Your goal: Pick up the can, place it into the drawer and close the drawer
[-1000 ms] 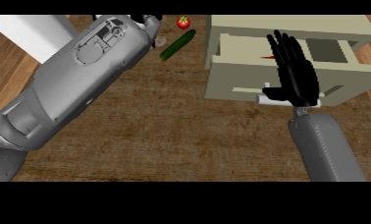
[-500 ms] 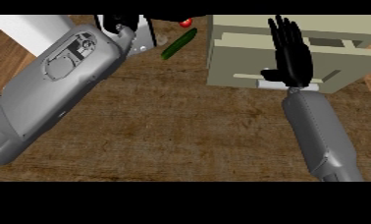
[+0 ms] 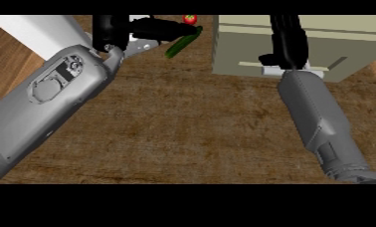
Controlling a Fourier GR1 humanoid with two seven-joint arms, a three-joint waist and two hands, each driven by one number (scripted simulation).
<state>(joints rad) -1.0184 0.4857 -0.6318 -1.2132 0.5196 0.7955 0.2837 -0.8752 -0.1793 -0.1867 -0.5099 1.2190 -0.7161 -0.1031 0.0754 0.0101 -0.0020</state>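
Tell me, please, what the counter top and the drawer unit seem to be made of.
The counter top looks like dark brown wood, matt: streaky grain shows. The drawer unit looks like painted wood or board, pale beige, matt, its faces flat and unmarked; I cannot tell which.

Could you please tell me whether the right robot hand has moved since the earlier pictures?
Yes. The right robot hand has moved away from the robot, toward the view's top, judged against the cucumber, which stayed put; the drawer went with it.
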